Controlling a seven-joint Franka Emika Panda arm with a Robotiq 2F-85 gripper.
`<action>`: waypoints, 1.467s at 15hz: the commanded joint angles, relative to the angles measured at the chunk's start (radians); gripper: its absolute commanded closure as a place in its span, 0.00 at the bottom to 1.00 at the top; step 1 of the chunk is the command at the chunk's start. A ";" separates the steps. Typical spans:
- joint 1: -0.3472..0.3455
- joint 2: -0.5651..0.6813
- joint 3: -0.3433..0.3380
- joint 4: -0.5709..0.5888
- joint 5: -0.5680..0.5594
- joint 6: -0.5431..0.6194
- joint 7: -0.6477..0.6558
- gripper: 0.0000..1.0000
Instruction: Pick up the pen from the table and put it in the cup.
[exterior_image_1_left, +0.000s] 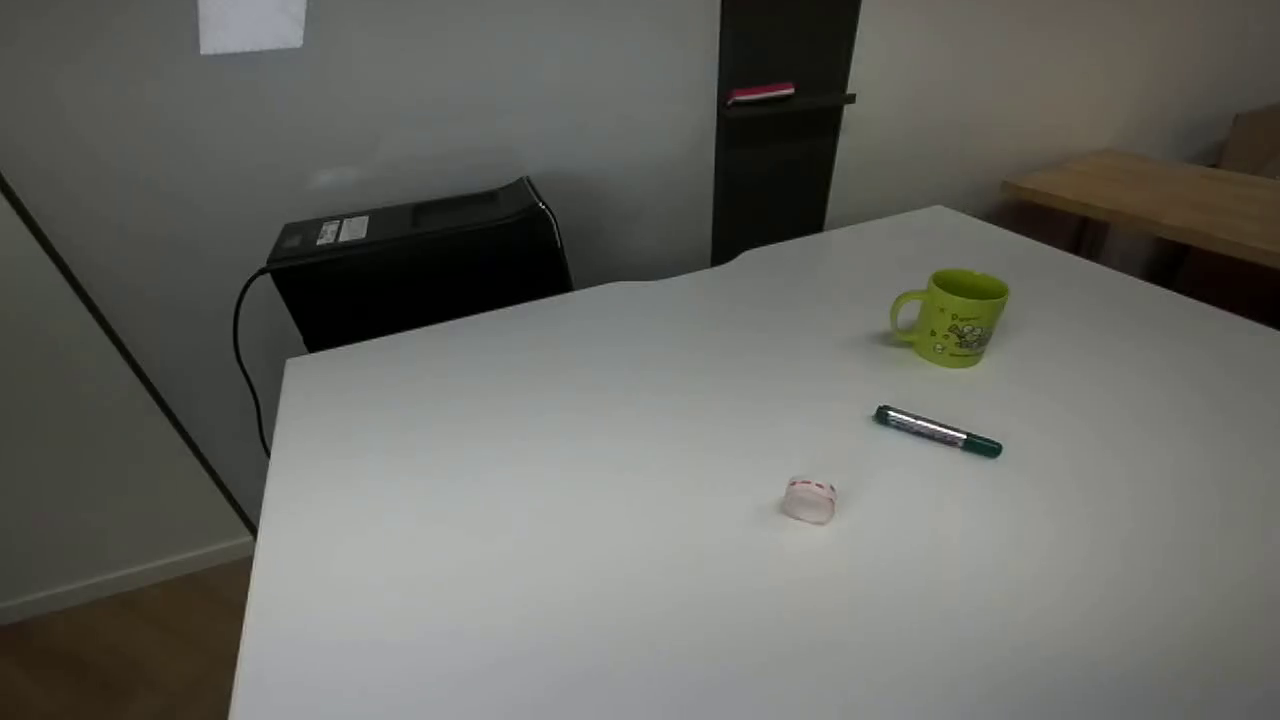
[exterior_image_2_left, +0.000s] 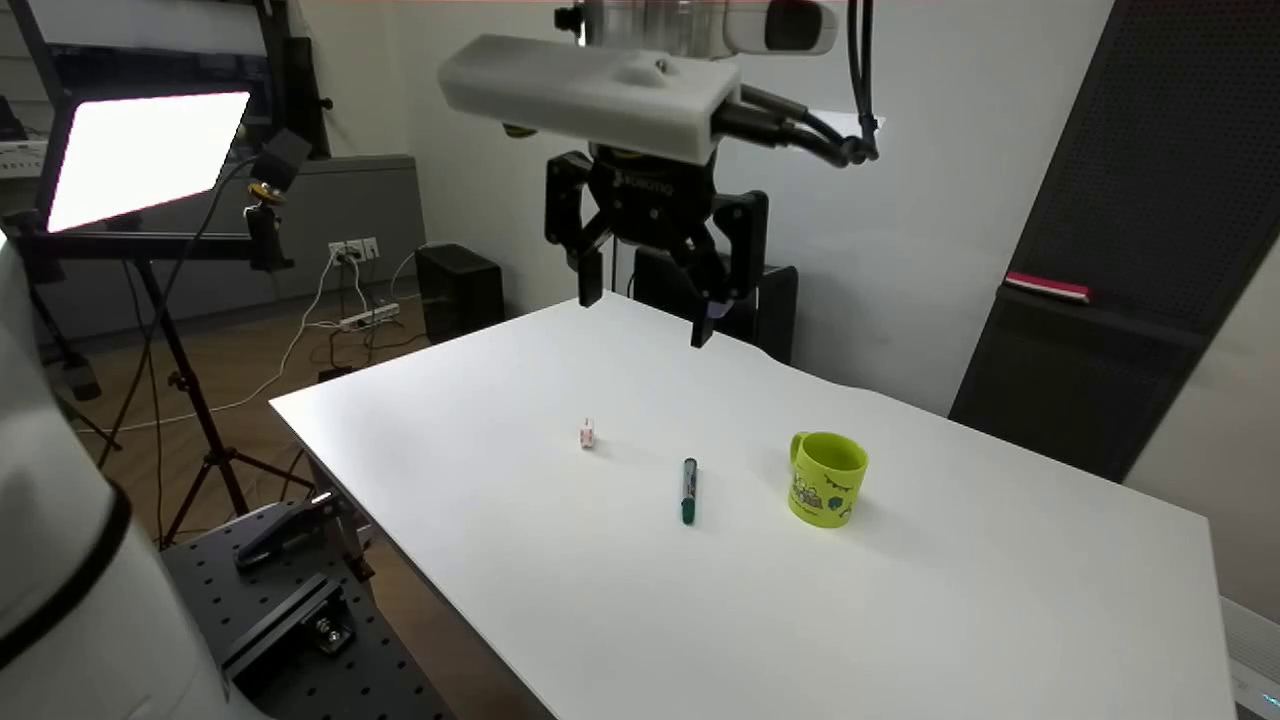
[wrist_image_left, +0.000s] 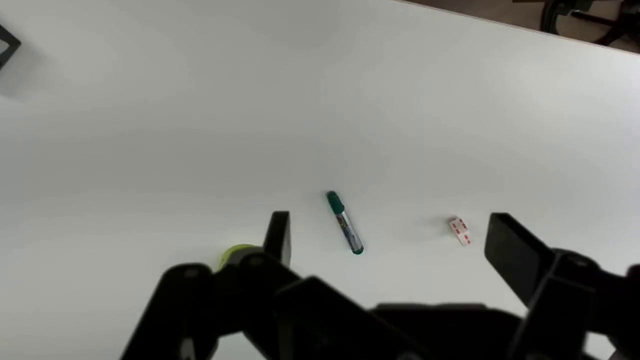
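The pen (exterior_image_1_left: 936, 431) is a slim marker with green ends and a silver printed barrel. It lies flat on the white table (exterior_image_1_left: 520, 560) and also shows in an exterior view (exterior_image_2_left: 689, 491) and the wrist view (wrist_image_left: 345, 223). The cup (exterior_image_1_left: 957, 320) is a yellow-green mug, upright near the pen; it also shows in an exterior view (exterior_image_2_left: 826, 480). In the wrist view only a bit of the cup's rim (wrist_image_left: 233, 251) shows behind a finger. My gripper (exterior_image_2_left: 648, 312) is open and empty, high above the table. In the wrist view the pen appears between the spread fingers (wrist_image_left: 392, 232).
A small clear pinkish piece (exterior_image_1_left: 809, 500) lies on the table near the pen, also visible in the wrist view (wrist_image_left: 460, 231). A black box (exterior_image_1_left: 425, 260) stands behind the table's far edge. A bright light panel (exterior_image_2_left: 148, 155) on a stand is beside the table.
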 joint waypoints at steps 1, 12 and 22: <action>0.007 -0.005 0.000 -0.008 0.005 -0.008 -0.029 0.00; 0.124 0.406 0.064 -0.026 -0.045 0.222 -0.285 0.00; 0.063 0.900 0.180 0.074 -0.308 0.758 -0.010 0.00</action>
